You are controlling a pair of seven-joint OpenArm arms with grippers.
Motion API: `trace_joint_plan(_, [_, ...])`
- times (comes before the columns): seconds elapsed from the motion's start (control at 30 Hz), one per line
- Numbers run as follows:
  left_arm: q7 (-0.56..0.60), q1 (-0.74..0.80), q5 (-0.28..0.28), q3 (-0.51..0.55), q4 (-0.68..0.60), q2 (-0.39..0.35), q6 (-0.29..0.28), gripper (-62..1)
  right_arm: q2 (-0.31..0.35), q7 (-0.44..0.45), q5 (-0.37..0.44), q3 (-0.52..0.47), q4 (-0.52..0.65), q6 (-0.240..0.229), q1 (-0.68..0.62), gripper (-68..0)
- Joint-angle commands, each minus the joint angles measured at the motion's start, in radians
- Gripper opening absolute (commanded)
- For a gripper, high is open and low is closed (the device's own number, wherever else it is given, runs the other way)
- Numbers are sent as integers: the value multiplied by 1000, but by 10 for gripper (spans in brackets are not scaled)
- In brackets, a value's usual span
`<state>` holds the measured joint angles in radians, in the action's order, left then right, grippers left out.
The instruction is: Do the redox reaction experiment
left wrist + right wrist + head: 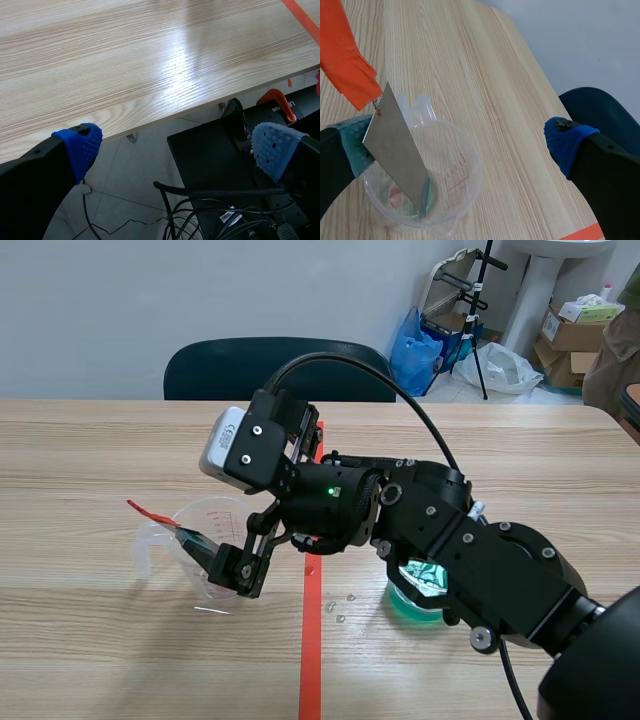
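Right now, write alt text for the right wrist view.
A grey metal strip with an orange tag stands tilted in a clear measuring cup on the wooden table, between the open fingers of the right tool.

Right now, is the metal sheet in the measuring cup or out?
In. The metal sheet stands with its lower end inside the measuring cup, top leaning past the rim.

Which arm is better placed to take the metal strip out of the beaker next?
Likely right: the right hand is open at the beaker, the metal strip beside one finger. The left hand hangs open past the table edge.
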<state>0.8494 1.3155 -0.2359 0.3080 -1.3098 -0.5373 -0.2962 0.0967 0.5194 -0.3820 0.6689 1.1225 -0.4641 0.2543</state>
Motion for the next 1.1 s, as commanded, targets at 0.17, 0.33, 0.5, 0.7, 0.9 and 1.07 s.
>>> trace_joint_plan(0.17, [17, 1, -6, -1, -12, 8, -5, 14, -3, 19, 11, -2, 7, 3, 23, 4])
trace_joint_plan(0.33, [17, 1, -6, -1, -12, 8, -5, 14, -3, 19, 11, -2, 7, 3, 23, 4])
trace_joint_plan(0.5, [17, 1, -6, -1, -12, 8, -5, 14, -3, 19, 11, -2, 7, 3, 23, 4])
trace_joint_plan(0.7, [17, 1, -6, -1, -12, 8, -5, 14, -3, 27, 11, -2, 7, 3, 23, 4])
trace_joint_plan(0.9, [17, 1, -6, -1, -12, 8, -5, 14, -3, 30, 11, -2, 7, -1, 23, 4])
trace_joint_plan(1.07, [17, 1, -6, -1, -12, 8, -5, 14, -3, 30, 11, -2, 7, -1, 23, 4])
